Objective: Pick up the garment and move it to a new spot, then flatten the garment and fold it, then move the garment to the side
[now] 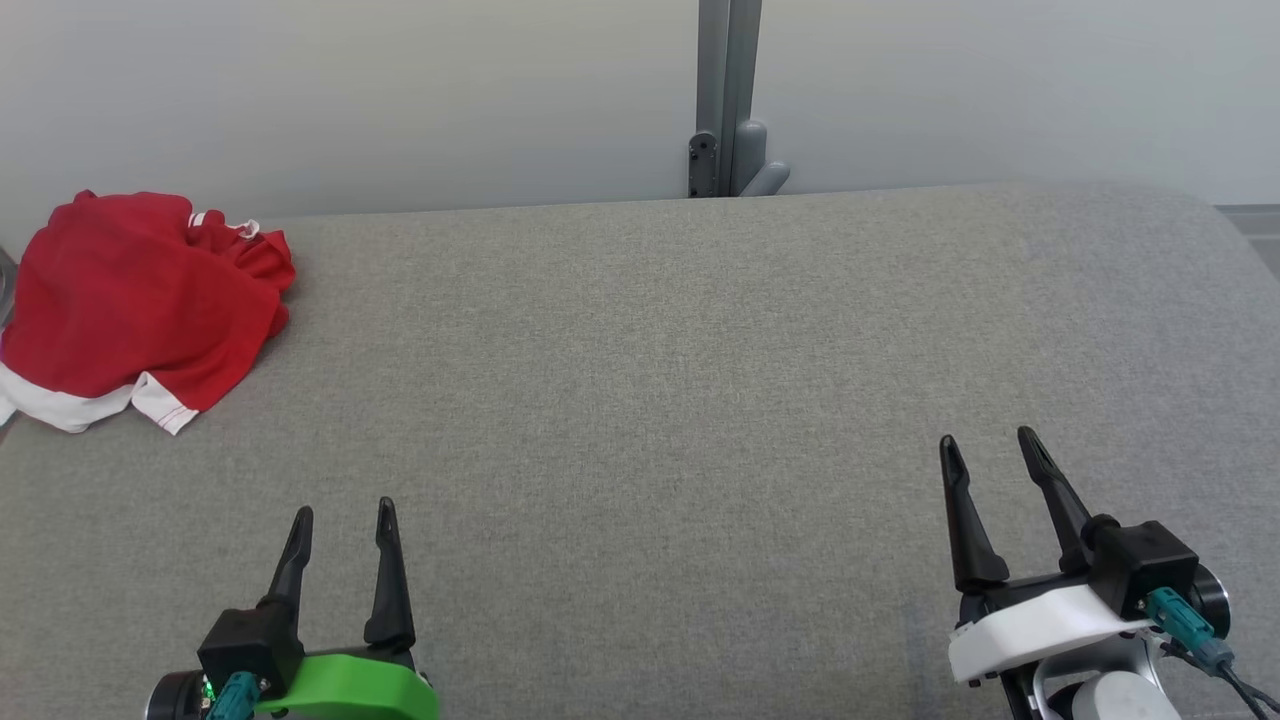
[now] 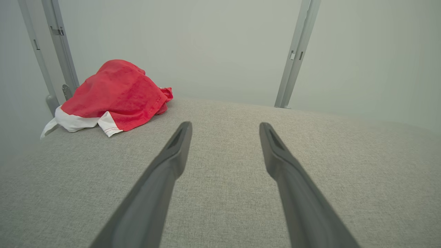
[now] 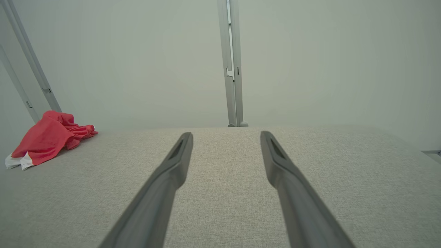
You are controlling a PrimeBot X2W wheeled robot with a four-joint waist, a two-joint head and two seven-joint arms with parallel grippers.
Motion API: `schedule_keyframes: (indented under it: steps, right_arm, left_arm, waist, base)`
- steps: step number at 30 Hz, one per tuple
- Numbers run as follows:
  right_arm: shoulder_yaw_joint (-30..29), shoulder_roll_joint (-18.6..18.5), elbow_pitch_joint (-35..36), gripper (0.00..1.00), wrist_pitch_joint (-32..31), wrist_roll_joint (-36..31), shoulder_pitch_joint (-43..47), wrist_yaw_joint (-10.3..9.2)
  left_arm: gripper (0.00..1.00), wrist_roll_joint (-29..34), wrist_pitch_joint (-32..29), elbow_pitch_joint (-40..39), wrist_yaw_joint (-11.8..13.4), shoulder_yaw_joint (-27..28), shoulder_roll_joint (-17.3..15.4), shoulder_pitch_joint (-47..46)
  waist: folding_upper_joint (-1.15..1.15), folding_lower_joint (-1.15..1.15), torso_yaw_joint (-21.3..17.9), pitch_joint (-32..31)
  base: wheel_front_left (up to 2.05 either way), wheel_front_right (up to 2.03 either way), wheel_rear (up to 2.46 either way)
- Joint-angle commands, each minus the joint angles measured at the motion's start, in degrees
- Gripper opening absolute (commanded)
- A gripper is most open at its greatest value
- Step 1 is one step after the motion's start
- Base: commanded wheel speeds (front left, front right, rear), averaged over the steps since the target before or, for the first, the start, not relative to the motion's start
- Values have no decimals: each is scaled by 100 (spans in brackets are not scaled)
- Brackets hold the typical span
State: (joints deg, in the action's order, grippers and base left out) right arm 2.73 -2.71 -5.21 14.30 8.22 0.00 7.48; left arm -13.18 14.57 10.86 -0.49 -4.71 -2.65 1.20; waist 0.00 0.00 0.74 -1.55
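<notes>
Head view puts the red garment (image 1: 140, 300) bunched up in the far left corner of the grey bench (image 1: 650, 400), well apart from both tools. Our left tool (image 1: 345, 508) and right tool (image 1: 988, 437) hover near us, jaws spread wide, holding nothing. We reckon they're set for the first reach, and left's closer.

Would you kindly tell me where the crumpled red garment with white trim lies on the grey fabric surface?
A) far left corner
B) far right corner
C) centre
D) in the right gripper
A: the red garment sits bunched at the far left corner of the grey surface.
</notes>
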Motion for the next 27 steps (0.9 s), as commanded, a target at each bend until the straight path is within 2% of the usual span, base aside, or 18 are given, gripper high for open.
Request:
schedule_keyframes:
  steps: [1,27]
  right_arm:
    - [17,-29,35,100,64,-127,73,1]
    - [-12,-29,24,100,100,-227,62,1]
  left_arm:
    - [100,133,27,-5,12,15,-40,73]
    - [100,182,63,39,24,5,-40,44]
  waist:
    - [0,0,1,0]
    - [0,0,-2,11]
  base:
    - [0,0,0]
    - [0,0,0]
